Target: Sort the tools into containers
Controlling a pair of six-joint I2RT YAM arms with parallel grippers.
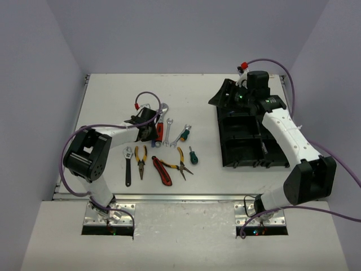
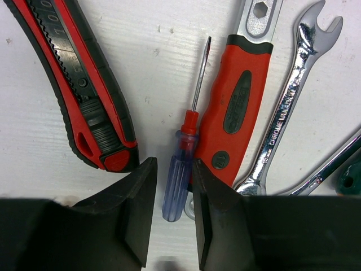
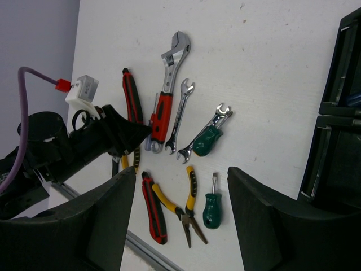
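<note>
My left gripper (image 2: 172, 169) is open and low over the table, its jaws on either side of the handle of a small blue screwdriver (image 2: 179, 169). A red utility knife (image 2: 79, 84) lies to its left. A red-handled wrench (image 2: 234, 107) and a silver wrench (image 2: 287, 107) lie to its right. In the top view the left gripper (image 1: 149, 134) is over the left part of the tool cluster's back row. My right gripper (image 1: 224, 97) is open and empty, held high by the far end of the black organiser tray (image 1: 240, 152). It also shows in the right wrist view (image 3: 181, 175).
Nearer the front lie a black-handled adjustable wrench (image 1: 128, 166), yellow-handled pliers (image 1: 141, 160), long-nose pliers (image 1: 179, 164), a second red knife (image 1: 161, 171) and a stubby green screwdriver (image 1: 193, 156). A silver wrench and a green screwdriver (image 1: 183, 134) lie together.
</note>
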